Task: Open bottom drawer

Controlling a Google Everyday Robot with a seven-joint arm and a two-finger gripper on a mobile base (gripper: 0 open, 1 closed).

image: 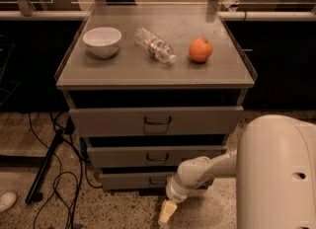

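The bottom drawer [128,179] is the lowest, narrowest grey front of three in the cabinet, with a small dark loop handle [157,180]. It stands only slightly out from the cabinet. My gripper [166,213] hangs low in front of it, just above the floor, a little below and to the right of the handle and apart from it. The white arm [207,170] reaches in from the right.
On the cabinet top [123,67] stand a white bowl [102,41], a lying plastic bottle [155,45] and an orange [200,50]. The middle drawer [153,156] and top drawer [155,121] are above. Black cables [64,183] and a dark bar lie on the floor at left.
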